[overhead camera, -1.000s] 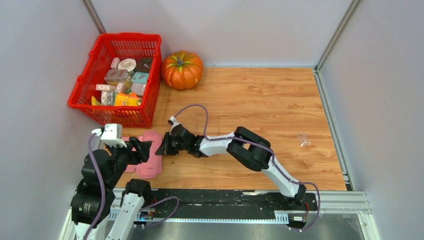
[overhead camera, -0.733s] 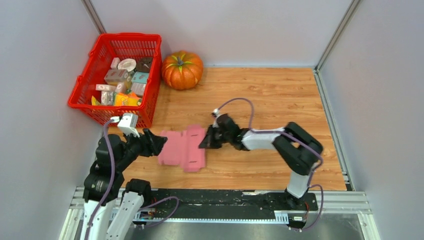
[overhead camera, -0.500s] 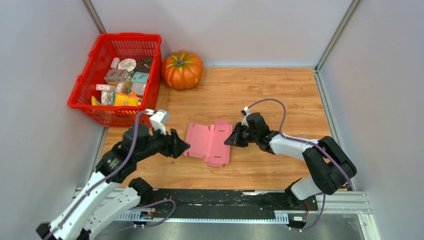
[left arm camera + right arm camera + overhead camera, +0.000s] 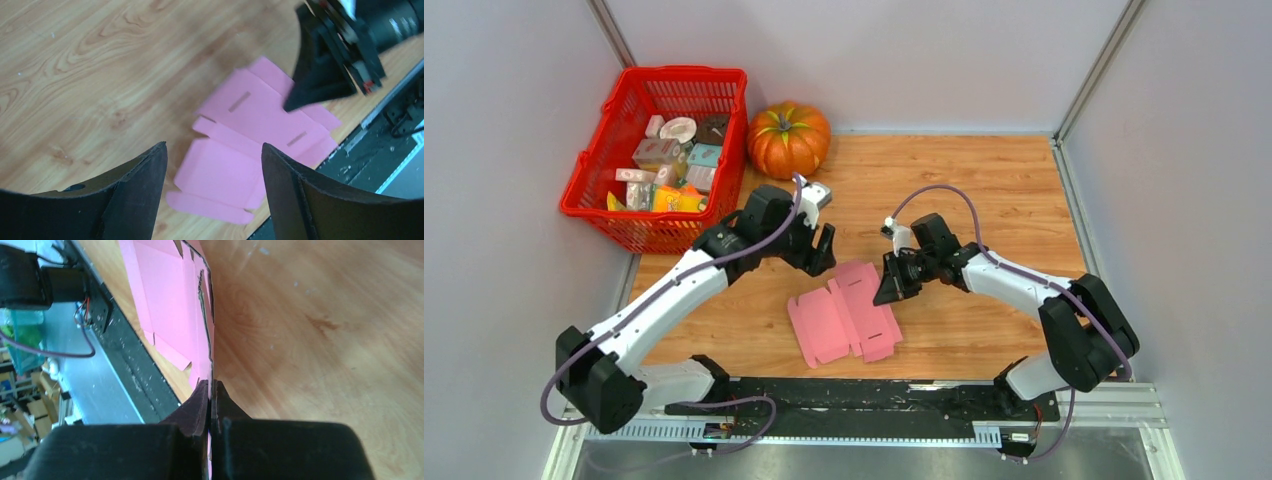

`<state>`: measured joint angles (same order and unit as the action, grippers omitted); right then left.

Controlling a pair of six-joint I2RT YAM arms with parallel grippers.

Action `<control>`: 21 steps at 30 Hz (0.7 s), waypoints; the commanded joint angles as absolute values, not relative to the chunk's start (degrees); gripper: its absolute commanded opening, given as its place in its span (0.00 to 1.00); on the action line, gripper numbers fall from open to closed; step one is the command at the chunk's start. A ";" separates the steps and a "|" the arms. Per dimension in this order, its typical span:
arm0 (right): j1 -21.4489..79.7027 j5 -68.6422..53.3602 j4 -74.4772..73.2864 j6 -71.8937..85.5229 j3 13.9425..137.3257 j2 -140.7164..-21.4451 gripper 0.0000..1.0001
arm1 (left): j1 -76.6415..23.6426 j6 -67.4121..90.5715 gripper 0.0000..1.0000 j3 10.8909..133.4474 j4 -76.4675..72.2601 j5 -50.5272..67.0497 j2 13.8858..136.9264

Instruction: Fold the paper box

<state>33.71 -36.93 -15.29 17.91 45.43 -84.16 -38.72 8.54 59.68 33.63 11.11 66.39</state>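
- Two grippers meet at your paper box, a flat, unfolded pink sheet held up over the wooden table toward its near edge.
- Your right gripper is pinched tight on the sheet's right edge.
- Your left gripper hangs with its fingers spread wide just beyond the sheet's far-left side, holding nothing.

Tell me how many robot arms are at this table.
2. The left arm reaches in from the near left, jaws open, beyond the pink card; the right arm extends from the near right, jaws shut on the card's right edge.
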 commanded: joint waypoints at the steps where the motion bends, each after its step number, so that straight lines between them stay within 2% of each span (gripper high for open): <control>1: 34.01 -46.39 -18.64 13.71 47.81 -82.79 0.01 | -30.08 7.46 0.77 61.88 28.67 22.49 71.71; 5: 33.93 -49.48 -18.37 14.41 48.16 -82.35 0.02 | -29.44 8.35 0.77 62.40 26.10 33.63 76.63; 14: 33.93 -52.29 -20.92 13.45 54.14 -84.99 0.03 | -29.88 3.70 0.73 68.20 34.88 39.29 84.28; 21: 33.93 -51.59 -22.15 13.18 56.60 -85.61 0.06 | -30.06 0.53 0.48 72.16 41.31 35.69 84.73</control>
<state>33.71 -50.43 -20.88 14.17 54.00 -84.86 -29.61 4.25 69.14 37.58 35.55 85.60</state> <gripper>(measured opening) 0.045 0.532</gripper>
